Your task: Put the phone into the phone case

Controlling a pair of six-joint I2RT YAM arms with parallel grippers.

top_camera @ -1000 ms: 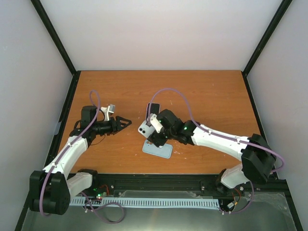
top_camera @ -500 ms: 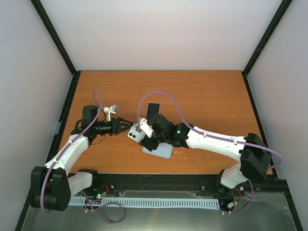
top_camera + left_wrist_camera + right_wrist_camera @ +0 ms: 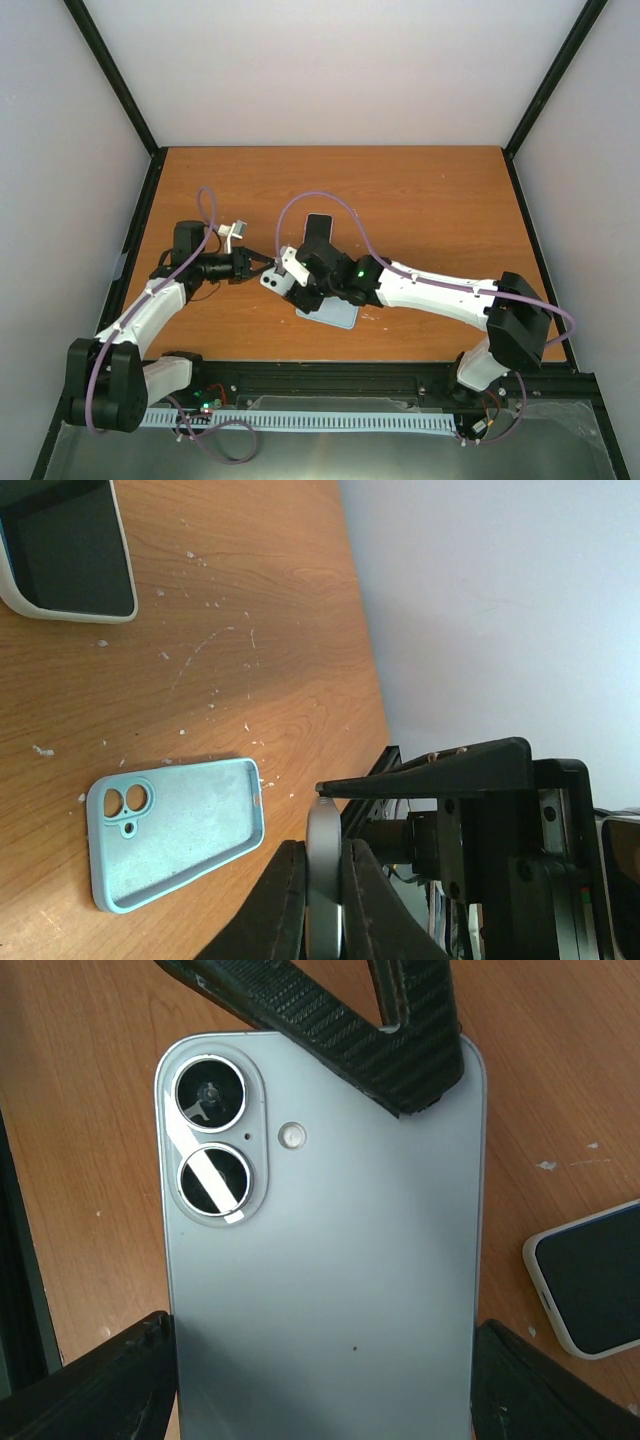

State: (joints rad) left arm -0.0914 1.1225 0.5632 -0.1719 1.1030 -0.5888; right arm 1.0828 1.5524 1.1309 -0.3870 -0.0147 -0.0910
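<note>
A pale grey phone, its back with twin camera lenses facing the right wrist camera, hangs above the table. My right gripper is shut on it across its width, one finger on each long side. My left gripper is shut on the phone's camera end, clamping its thin edge between both fingers. From above, the phone sits between left gripper and right gripper. The light blue phone case lies empty and open side up on the table, just right of the phone.
A second phone in a white case lies screen up behind the right arm, also in the left wrist view as the white-cased phone. A purple cable loops over the right arm. Black frame posts bound the wooden table.
My right arm carried the phone leftward to the left gripper. The left gripper, open before, has shut on the phone's camera end.
</note>
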